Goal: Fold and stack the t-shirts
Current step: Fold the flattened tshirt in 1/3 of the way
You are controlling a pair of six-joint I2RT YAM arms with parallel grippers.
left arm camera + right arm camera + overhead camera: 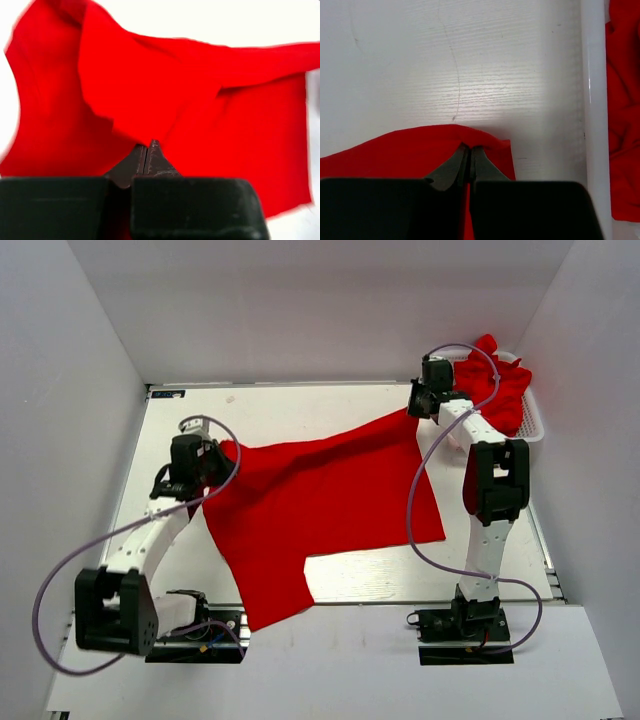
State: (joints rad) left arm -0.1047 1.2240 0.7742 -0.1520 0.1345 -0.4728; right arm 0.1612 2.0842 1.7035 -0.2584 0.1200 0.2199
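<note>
A bright red t-shirt lies spread across the middle of the white table. My left gripper is shut on its left edge; the left wrist view shows the jaws pinched on a raised fold of red cloth. My right gripper is shut on the shirt's far right corner; the right wrist view shows the jaws closed on the cloth edge. More red t-shirts sit heaped in the basket at the far right.
A white mesh basket stands at the table's far right corner; its rim shows in the right wrist view. White walls enclose the table on three sides. The shirt's lower part hangs over the near table edge.
</note>
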